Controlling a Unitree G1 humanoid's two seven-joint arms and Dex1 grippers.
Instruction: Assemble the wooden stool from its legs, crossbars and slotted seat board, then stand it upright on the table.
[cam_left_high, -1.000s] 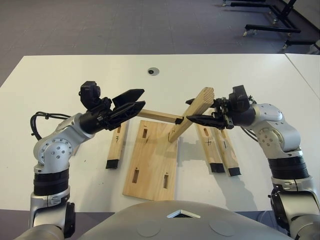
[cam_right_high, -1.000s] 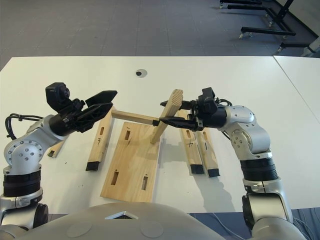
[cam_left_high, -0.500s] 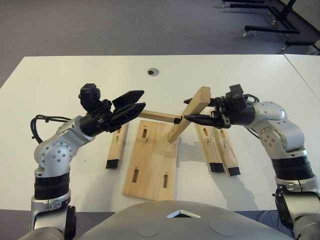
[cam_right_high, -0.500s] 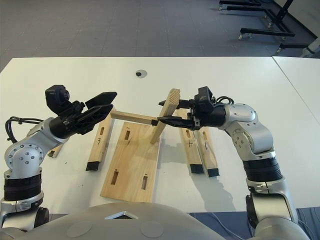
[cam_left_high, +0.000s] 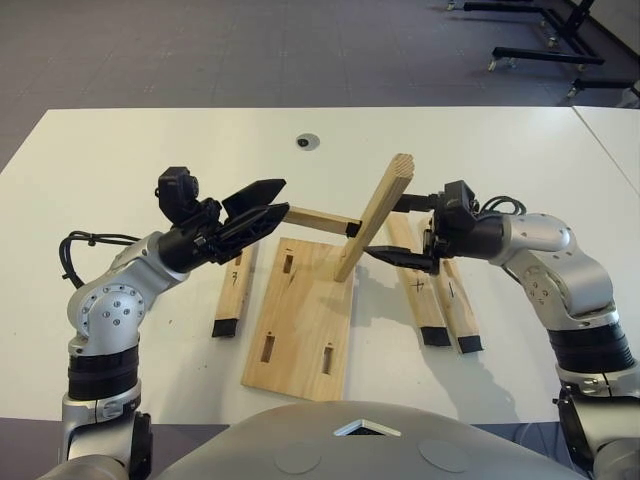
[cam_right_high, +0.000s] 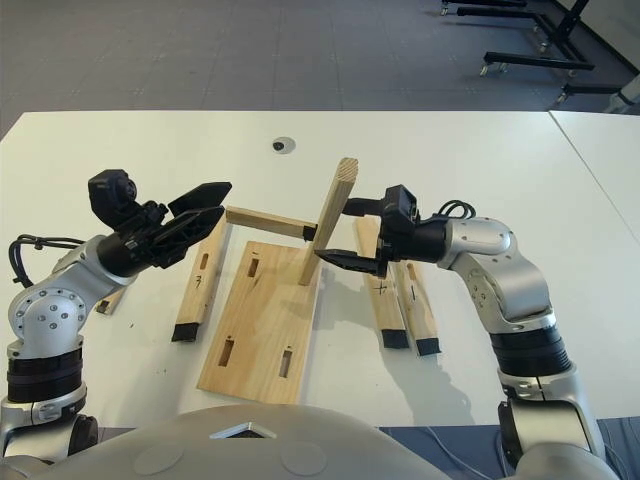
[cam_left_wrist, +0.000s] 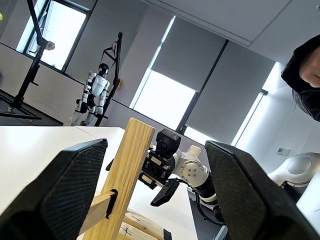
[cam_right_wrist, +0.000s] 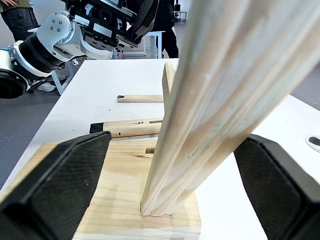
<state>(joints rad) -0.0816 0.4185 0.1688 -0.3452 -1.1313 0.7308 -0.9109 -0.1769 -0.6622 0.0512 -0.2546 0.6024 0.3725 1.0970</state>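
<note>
The slotted seat board (cam_left_high: 300, 320) lies flat on the white table (cam_left_high: 130, 150). One wooden leg (cam_left_high: 377, 212) stands tilted, its foot on the board's far right corner. A crossbar (cam_left_high: 322, 220) sticks out of the leg toward my left gripper (cam_left_high: 285, 196). That gripper hovers open at the crossbar's free end, and the bar (cam_left_wrist: 97, 210) lies below its fingers (cam_left_wrist: 60, 190). My right gripper (cam_right_high: 336, 232) is open with its pads (cam_right_wrist: 55, 185) on either side of the leg (cam_right_wrist: 220, 100), and a gap shows on each side.
One loose leg (cam_left_high: 232, 290) lies left of the board and two more (cam_left_high: 440, 295) lie side by side to its right, under my right arm. A short piece (cam_right_high: 110, 298) lies at the far left. A round grommet (cam_left_high: 303, 142) sits far back.
The leg has tipped more upright and the crossbar has risen with it. My right gripper has turned at the wrist and shifted toward the leg. The left arm has barely moved.
</note>
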